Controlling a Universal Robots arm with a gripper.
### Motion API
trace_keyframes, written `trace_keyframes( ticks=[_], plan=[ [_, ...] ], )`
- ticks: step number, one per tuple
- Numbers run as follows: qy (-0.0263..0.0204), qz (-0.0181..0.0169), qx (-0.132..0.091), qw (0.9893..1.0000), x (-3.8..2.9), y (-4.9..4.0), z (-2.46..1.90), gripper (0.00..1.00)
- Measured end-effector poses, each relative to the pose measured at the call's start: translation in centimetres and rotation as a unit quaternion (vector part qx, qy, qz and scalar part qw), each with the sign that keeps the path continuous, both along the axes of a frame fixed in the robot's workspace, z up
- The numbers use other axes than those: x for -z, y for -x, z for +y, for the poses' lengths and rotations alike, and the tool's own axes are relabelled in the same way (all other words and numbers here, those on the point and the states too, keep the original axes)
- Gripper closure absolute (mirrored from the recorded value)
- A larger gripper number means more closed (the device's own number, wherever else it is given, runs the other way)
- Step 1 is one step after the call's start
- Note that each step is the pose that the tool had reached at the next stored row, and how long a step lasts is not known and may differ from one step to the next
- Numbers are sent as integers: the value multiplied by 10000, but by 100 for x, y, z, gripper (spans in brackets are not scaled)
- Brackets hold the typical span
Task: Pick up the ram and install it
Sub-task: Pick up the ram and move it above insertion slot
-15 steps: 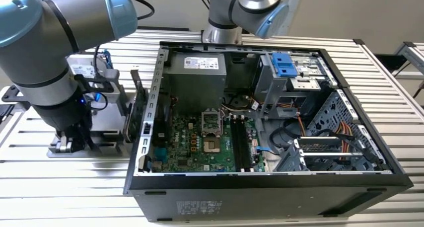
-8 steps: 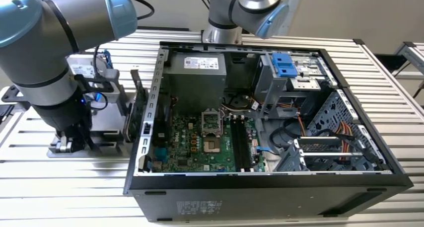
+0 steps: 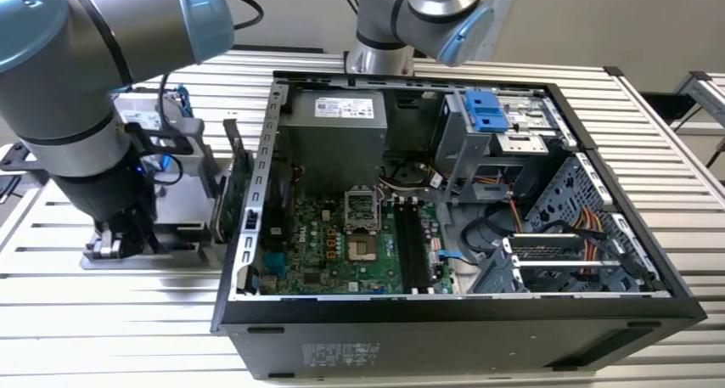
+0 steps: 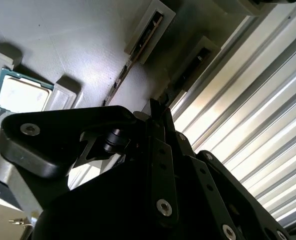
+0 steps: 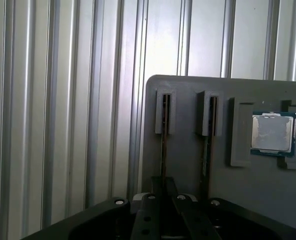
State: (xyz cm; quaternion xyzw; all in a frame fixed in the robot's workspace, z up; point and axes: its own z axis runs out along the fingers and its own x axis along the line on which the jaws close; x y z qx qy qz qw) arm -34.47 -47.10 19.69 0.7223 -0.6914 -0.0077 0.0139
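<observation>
In the first wrist view, two dark thin sticks stand on edge in slots of a grey holder plate (image 5: 258,195). The ram (image 5: 164,145) is the stick farther from the processor chip (image 5: 272,132). The other stick (image 5: 206,150) is beside it. My gripper (image 5: 163,197) straddles the ram, its black fingers pressed close on either side, and the ram still sits in its slot. The second wrist view shows the gripper (image 4: 155,112) at the end of the same ram (image 4: 188,70). In the exterior view the gripper (image 3: 117,239) is low over the holder, at that view's left.
The open computer case (image 3: 244,261) lies at the exterior view's right of the holder. Its motherboard has long dark memory slots (image 3: 413,244). A silver drive with blue parts (image 3: 148,112) stands behind the holder. A second arm's base (image 3: 379,61) rises behind the case on the ribbed metal table (image 3: 102,337).
</observation>
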Motion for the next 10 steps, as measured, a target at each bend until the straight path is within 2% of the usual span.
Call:
trace_keyframes(
  ticks=[10],
  plan=[
    [0, 0, 0, 10000, -89, 0, 0, 100]
  ],
)
